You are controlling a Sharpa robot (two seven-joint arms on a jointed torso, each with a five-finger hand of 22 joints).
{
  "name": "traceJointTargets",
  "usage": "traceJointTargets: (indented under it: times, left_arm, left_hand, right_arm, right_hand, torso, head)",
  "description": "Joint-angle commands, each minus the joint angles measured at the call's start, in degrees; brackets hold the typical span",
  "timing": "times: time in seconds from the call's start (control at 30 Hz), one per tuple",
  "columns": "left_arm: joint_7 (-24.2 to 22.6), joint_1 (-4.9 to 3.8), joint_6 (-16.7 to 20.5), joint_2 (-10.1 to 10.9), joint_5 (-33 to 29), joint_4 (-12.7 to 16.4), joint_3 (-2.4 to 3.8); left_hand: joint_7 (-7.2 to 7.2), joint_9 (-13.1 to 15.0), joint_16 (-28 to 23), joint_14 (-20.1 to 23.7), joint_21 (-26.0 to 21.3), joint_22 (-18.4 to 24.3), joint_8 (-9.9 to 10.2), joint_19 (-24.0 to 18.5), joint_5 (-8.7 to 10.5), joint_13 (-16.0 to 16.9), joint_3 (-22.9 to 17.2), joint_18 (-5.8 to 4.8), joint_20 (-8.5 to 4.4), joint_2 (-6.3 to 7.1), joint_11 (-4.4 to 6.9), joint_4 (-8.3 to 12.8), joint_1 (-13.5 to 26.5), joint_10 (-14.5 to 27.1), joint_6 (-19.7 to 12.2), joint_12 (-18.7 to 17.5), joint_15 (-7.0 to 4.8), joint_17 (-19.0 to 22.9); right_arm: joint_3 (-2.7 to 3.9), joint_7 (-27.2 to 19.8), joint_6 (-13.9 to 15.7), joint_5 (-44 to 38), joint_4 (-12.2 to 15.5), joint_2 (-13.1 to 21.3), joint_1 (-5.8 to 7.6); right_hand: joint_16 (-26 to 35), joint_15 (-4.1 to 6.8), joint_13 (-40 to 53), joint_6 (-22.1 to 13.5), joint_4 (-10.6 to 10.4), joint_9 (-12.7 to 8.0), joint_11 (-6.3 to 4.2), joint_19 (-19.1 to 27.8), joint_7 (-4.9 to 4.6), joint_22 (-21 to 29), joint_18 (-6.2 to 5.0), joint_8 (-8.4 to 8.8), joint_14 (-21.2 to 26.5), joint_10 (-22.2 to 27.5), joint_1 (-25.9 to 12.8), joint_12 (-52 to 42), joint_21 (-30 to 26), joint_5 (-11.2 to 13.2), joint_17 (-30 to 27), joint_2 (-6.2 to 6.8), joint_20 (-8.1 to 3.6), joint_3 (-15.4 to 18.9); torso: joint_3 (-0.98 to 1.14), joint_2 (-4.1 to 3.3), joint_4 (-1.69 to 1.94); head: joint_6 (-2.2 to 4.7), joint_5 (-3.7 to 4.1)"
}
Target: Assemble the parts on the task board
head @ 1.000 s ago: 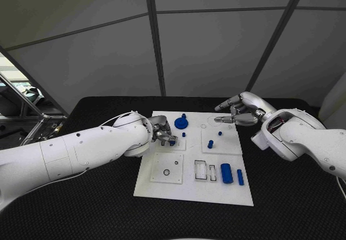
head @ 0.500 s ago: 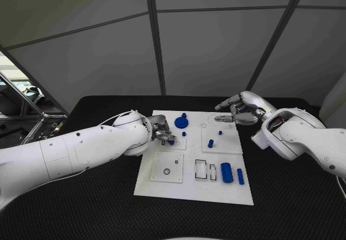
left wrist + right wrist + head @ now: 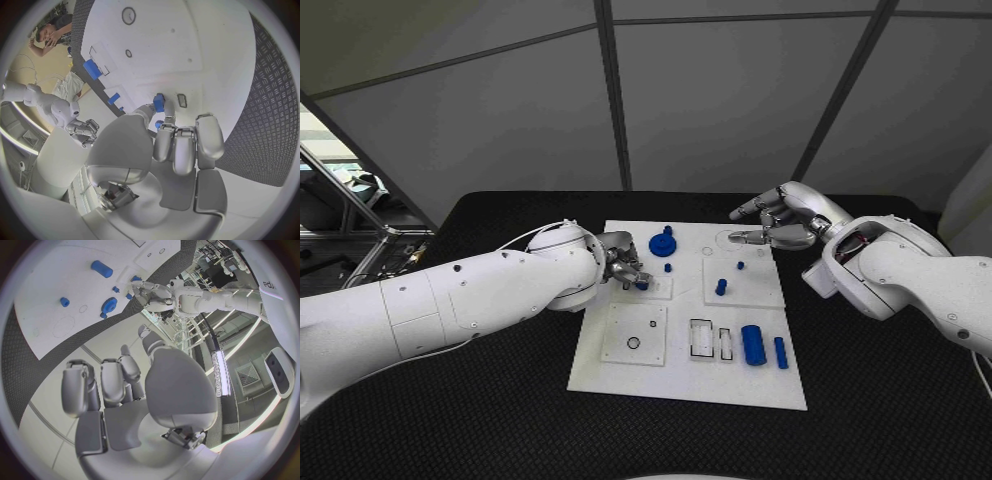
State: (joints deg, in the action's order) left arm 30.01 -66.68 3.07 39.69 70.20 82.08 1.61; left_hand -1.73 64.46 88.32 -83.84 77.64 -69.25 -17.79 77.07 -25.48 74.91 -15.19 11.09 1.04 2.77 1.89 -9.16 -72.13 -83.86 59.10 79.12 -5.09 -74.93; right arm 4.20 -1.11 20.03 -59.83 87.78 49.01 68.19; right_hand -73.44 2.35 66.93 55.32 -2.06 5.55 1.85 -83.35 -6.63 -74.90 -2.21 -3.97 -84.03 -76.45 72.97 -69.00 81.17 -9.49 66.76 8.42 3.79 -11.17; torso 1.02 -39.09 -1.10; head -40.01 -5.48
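The white task board (image 3: 678, 375) lies in the middle of the black table. My left hand (image 3: 623, 267) is low over the board's left middle and pinches a small blue part (image 3: 643, 285) between thumb and a finger. In the left wrist view that small blue part (image 3: 159, 103) sits right beside a small rectangular slot (image 3: 182, 100) in the board. My right hand (image 3: 780, 224) hovers over the board's far right corner, fingers apart and holding nothing. In the right wrist view, my right hand (image 3: 119, 390) is well above the board.
On the board stand a blue round gear-like part (image 3: 662, 243), a short peg (image 3: 668, 268) and two more pegs (image 3: 721, 288). A blue cylinder (image 3: 753, 345) and a thin blue bar (image 3: 780, 353) lie near the right edge, beside two rectangular slots (image 3: 702, 338).
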Motion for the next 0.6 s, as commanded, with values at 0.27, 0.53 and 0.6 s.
traceJointTargets:
  times: [0.27,0.53,0.6]
  left_arm:
    - [1.33,-0.02,-2.55,-0.33,0.46,-0.34,0.01]
    - [1.63,-0.03,-2.84,-0.79,0.31,-0.81,0.01]
    - [1.73,-0.03,-2.88,-0.97,0.04,-0.95,0.01]
  left_hand:
    - [0.14,0.1,0.15,-5.7,0.25,0.1,0.06,0.2,-0.36,10.64,-9.48,-6.51,0.05,-0.6,0.43,9.2,-0.22,-2.37,0.73,-0.23,-0.33,-13.57]
    - [0.23,0.56,0.26,-5.74,0.28,-0.08,0.27,0.21,0.08,10.7,-9.53,-6.52,0.06,-0.32,0.42,9.21,1.19,-2.47,1.11,-0.23,-0.32,-13.69]
    - [0.47,0.92,0.33,-5.76,0.28,-0.19,0.42,0.21,1.4,10.78,-9.15,-6.54,0.07,-0.04,0.56,8.88,2.49,-2.57,1.44,-0.15,-0.39,-13.75]
  right_arm:
    - [0.05,-0.61,-0.35,-0.09,-0.1,-0.02,0.12]
    - [0.05,-0.62,-0.29,-0.09,-0.12,-0.08,0.12]
    - [0.05,-0.63,-0.27,-0.09,-0.13,-0.11,0.12]
  right_hand:
    - [0.3,0.26,0.07,0.33,-0.02,0.09,-0.12,0.19,0.06,-1.96,-0.91,0.14,-0.78,-0.36,-0.4,-0.02,-0.25,-0.34,0.08,0.01,-0.05,0.06]
    - [0.33,0.28,0.03,0.35,-0.01,0.11,-0.13,0.19,0.07,-1.83,-0.93,0.16,-0.84,-0.38,-0.6,-0.03,-0.38,-0.31,0.14,-0.09,-0.07,0.04]
    - [0.33,0.28,0.03,0.35,-0.01,0.11,-0.13,0.19,0.07,-1.83,-0.93,0.16,-0.84,-0.38,-0.6,-0.03,-0.38,-0.31,0.14,-0.09,-0.07,0.04]
  torso:
    - [0.0,0.0,-0.01]
    - [0.05,0.0,0.01]
    - [0.02,-0.01,0.0]
  head:
    - [0.01,0.09]
    - [-0.01,0.09]
    - [0.01,0.07]
